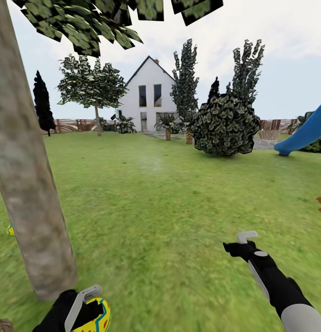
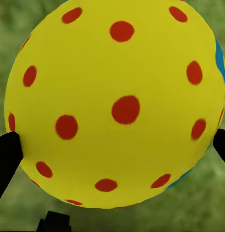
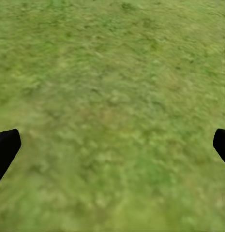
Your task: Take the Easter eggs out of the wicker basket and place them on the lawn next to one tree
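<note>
Grass lawn (image 1: 169,216) runs flat from my base out to a brown slatted fence (image 1: 72,125) and a white house (image 1: 148,99); a dense dark bush (image 1: 224,124) stands mid-yard and a blue slide (image 1: 305,131) enters at the right edge. Close on my left stands the tree (image 1: 26,184), thick mottled grey-brown trunk, base on the grass just ahead of my left arm. My left gripper (image 1: 89,310) is clamped on an Easter egg (image 2: 117,104): yellow shell, red dots, a blue band at one side; in the left wrist view both fingertips (image 2: 7,157) press its flanks, grass blurred behind it. I hold this egg low, just beside the trunk base. A second egg (image 1: 10,229) lies on the grass at the trunk's far left side, partly hidden by it. My right gripper (image 3: 112,150) hangs over bare grass, fingers spread wide, holding nothing, well apart from the tree.
</note>
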